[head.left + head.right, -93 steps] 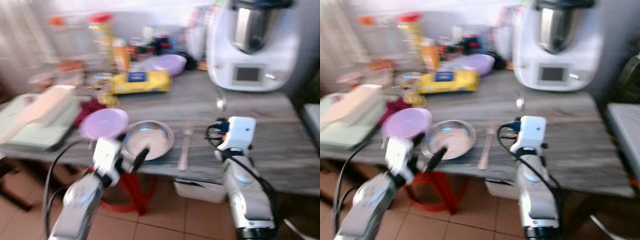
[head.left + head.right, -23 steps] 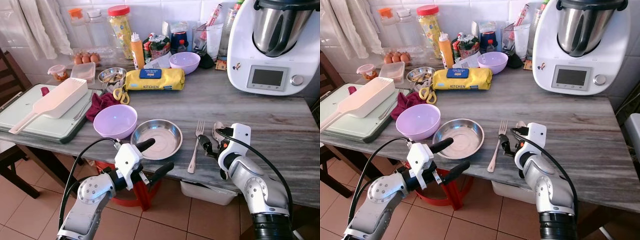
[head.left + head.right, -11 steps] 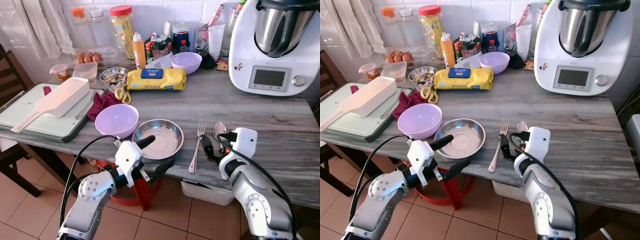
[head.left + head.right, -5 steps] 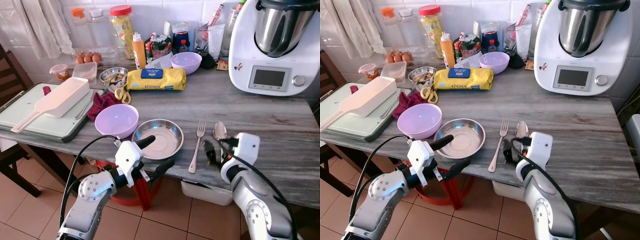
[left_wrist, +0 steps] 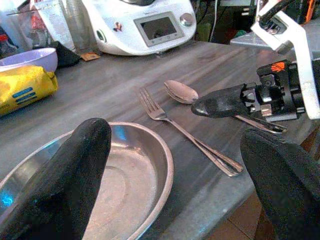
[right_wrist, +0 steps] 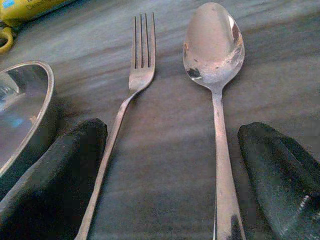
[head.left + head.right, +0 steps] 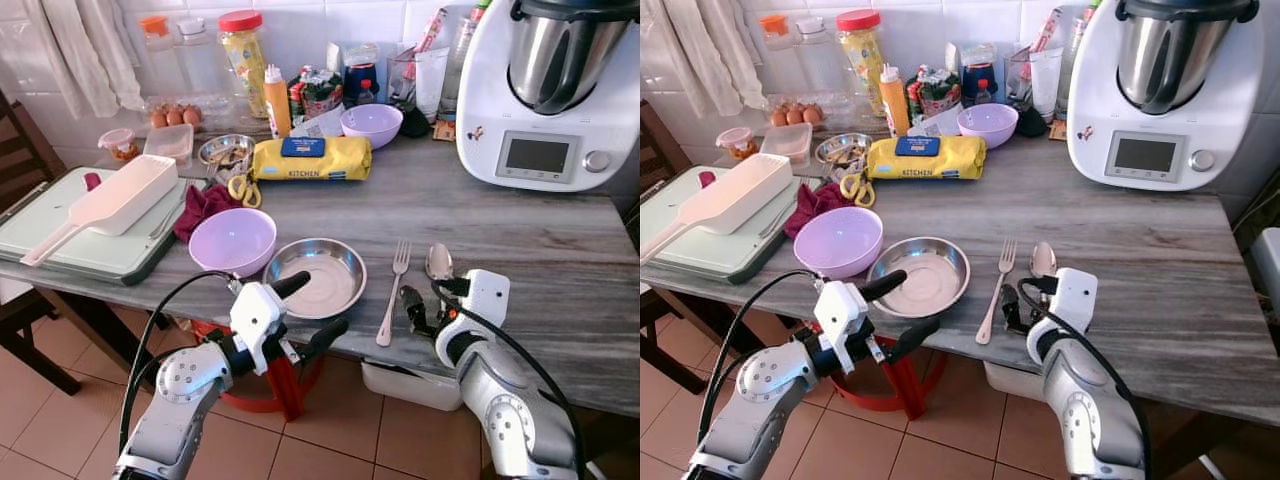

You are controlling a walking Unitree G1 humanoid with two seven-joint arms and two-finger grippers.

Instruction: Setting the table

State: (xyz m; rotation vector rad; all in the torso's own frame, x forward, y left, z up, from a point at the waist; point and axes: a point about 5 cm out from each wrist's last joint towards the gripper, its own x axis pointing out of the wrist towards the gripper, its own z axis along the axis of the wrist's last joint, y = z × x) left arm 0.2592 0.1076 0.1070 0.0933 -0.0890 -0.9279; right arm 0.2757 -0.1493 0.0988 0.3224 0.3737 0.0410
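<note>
On the grey wood-grain table [image 7: 560,250], under a white-tiled wall, the spoon [image 6: 215,60] lies at three o'clock of the fork [image 6: 131,95]. The right gripper [image 6: 172,185], spread wide, straddles the spoon handle, holding nothing; the left gripper [image 7: 308,312] gapes empty before the steel plate [image 7: 315,278].

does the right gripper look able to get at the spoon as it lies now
Probably yes: the right gripper is open and low over the table, the spoon handle lies between its fingers, and the fork lies apart beside it.

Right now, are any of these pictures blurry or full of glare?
Eye views: sharp and evenly lit. Right wrist view: the spoon bowl carries bright reflections, and the near black fingers look soft. Left wrist view: close fingers blurred, the metal plate shows a blue glint.
</note>
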